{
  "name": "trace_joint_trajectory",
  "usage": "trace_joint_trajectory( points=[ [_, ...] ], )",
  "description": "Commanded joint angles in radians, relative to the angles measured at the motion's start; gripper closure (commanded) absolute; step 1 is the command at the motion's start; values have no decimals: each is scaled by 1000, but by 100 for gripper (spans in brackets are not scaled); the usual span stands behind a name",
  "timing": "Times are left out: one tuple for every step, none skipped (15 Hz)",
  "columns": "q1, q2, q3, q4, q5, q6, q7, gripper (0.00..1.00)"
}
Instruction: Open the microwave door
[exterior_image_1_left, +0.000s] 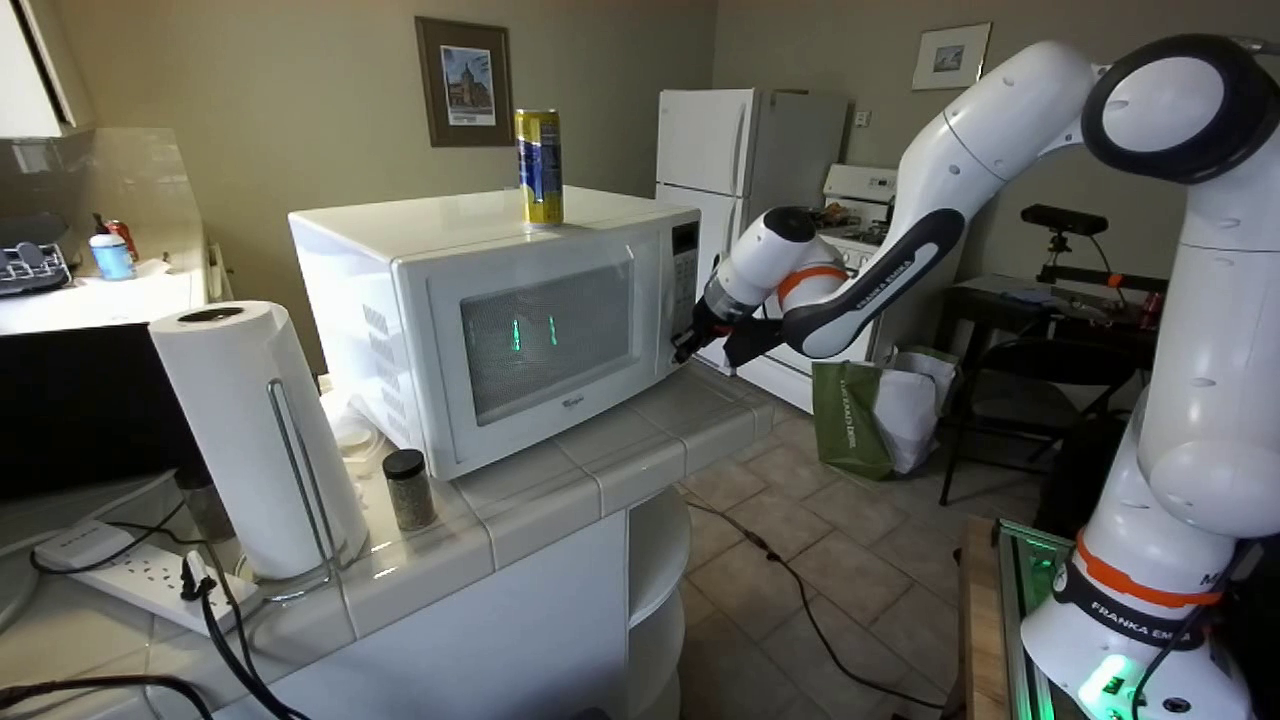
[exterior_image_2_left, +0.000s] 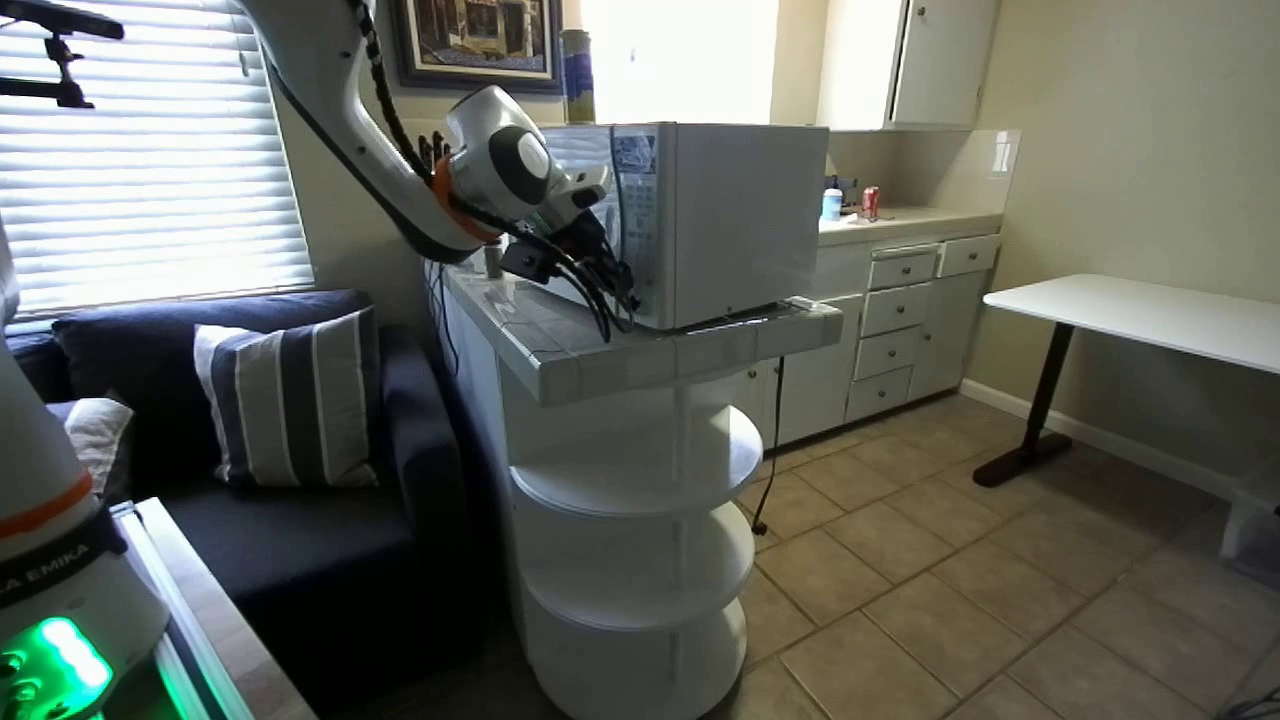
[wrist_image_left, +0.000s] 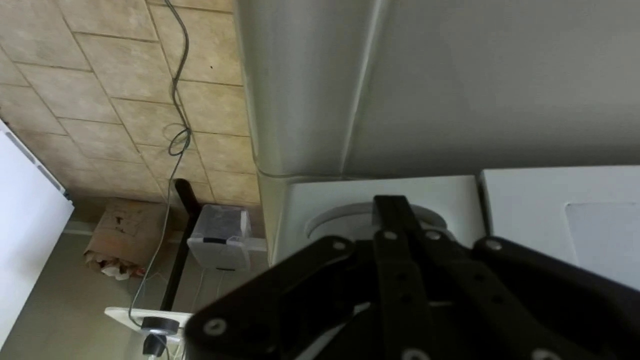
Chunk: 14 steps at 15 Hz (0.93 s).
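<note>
On the microwave (exterior_image_1_left: 352, 285), above the counter (exterior_image_1_left: 525, 472), we see the door (exterior_image_1_left: 550, 340) closed across the front, and a can (exterior_image_1_left: 540, 168) standing upright on top. Beside the door, at the foot of the keypad (exterior_image_1_left: 685, 285), our gripper (exterior_image_1_left: 682, 352) is clenched, fingers (wrist_image_left: 396, 252) together; in the wrist view it partly covers the button (wrist_image_left: 345, 224), though we cannot tell whether it touches.

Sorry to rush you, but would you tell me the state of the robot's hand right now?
Hand: closed, nothing visible in its grip, at the front of the microwave.
</note>
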<state>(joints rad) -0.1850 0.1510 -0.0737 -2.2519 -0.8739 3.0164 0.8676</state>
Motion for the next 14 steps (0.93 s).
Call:
trace_joint_trajectory(
  points=[
    [13,46,-39,79,-98,42,80,100],
    [13,43,-39,80,-114,39,74,100],
    [6,37,-27,66,-95,25,46,100],
    [3,35,-19,58,-83,5,22,100],
    [-5,27,0,31,-30,-27,-23,100],
    [-16,16,27,-1,38,-65,-94,100],
    [-26,8,49,-22,110,-104,-164,100],
    [25,-6,14,-41,210,-149,-265,100],
    [-37,-19,92,-51,274,-209,-337,100],
    [-36,-35,106,-55,352,-275,-419,100],
    [-42,-56,127,-54,422,-335,-498,100],
    [33,-78,63,-45,503,-406,-576,100],
    [40,-106,60,-35,549,-491,-625,100],
    [51,-129,53,-25,579,-580,-658,100]
  ],
)
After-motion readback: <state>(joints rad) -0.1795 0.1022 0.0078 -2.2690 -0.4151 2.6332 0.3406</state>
